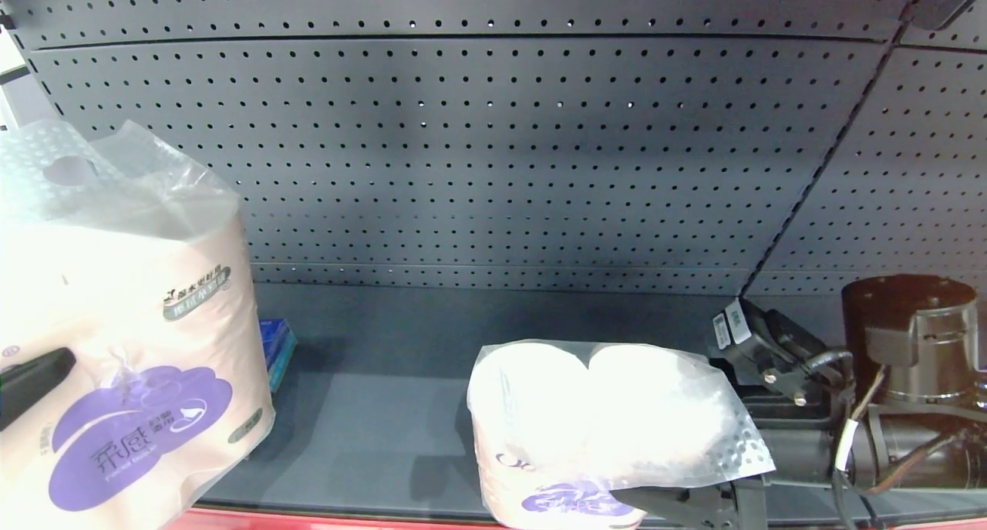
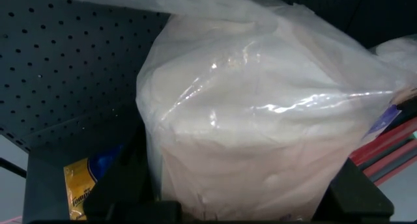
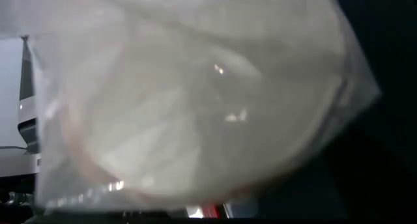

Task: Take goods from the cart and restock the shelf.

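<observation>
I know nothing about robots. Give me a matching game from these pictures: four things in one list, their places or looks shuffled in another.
Things:
1 large tissue pack
2 small tissue pack
3 blue box
4 pegboard panel

Places or looks:
a dark grey, full of holes
b far left, plastic handle on top
c front edge of the shelf, right of centre
d on the shelf, partly hidden behind the large pack

Pairs: 1-b, 2-c, 3-d, 4-a.
</observation>
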`<state>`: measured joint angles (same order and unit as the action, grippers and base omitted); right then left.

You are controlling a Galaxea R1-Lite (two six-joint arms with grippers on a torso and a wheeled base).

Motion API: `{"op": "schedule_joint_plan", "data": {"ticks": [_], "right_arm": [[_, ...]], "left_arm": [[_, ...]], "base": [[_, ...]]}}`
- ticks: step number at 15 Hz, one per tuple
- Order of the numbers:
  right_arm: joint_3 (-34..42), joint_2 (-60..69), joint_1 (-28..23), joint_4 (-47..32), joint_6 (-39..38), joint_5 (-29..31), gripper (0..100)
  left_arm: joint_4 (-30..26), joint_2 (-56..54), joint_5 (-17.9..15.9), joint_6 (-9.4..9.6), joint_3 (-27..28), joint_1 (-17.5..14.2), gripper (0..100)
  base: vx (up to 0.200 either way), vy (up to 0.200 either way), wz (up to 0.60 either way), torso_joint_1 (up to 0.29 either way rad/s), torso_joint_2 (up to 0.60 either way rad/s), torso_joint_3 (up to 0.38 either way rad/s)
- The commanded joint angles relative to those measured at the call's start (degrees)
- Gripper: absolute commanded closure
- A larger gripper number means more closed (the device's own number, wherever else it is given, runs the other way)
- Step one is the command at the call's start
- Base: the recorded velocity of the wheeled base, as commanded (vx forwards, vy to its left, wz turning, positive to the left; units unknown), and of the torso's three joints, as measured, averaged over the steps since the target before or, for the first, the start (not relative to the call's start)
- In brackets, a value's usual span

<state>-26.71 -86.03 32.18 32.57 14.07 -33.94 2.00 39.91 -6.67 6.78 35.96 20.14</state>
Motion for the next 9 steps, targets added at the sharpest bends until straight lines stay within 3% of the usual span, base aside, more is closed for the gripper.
{"op": "schedule_joint_plan", "data": {"ticks": [1, 9], "right_arm": [[2.8, 3.9, -1.2, 0.1, 0.0, 0.8, 0], [9.8, 20.6, -3.2, -0.1, -2.7, 1.5, 0]], "left_arm": [[0.0, -0.1, 0.0, -0.01, 0.1, 0.0, 100], [-0.1, -0.4, -1.4, -0.01, -1.2, -0.1, 100]], "base": [[0.000, 0.000, 0.00, 0.000, 0.00, 0.000], [0.000, 0.000, 0.00, 0.000, 0.00, 0.000]]}}
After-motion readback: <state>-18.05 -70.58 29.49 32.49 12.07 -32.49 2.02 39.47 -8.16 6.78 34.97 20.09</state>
